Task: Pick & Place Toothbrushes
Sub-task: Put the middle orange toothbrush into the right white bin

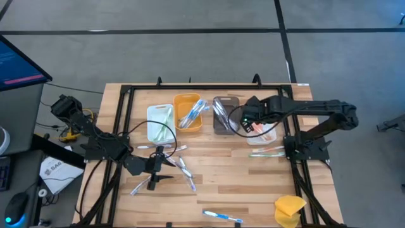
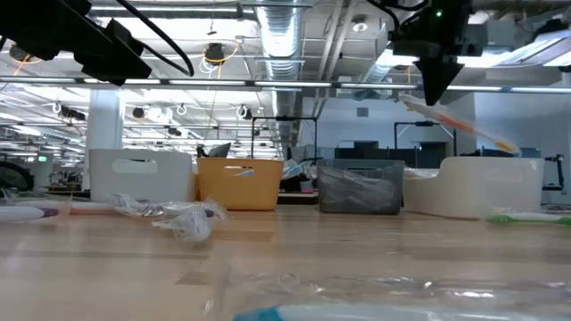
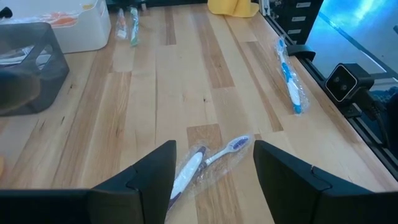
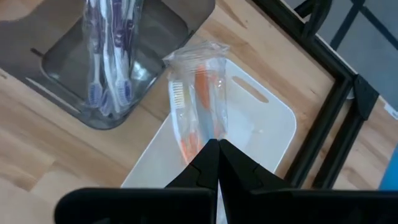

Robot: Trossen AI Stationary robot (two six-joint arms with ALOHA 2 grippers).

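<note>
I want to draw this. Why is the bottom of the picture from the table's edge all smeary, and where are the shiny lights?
In the low view, a wrapped toothbrush lies so near the lens that it is out of focus; the bright glare is the ceiling lights behind the right gripper. In the high view, light is even.

table (image 1: 253, 190): pale wood planks, matt, visible grain
frame (image 1: 190, 87): black metal bars, dull
grey bin (image 4: 68, 59): translucent smoky plastic, glossy
white bin (image 4: 261, 124): smooth opaque plastic, satin
orange bin (image 2: 239, 183): opaque plastic, smooth
orange toothbrush (image 4: 202, 106): plastic, in clear crinkled glossy wrap
yellow lump (image 1: 290, 209): porous, matt, sponge-like
left gripper (image 3: 214, 171): matt black plastic fingers
</note>
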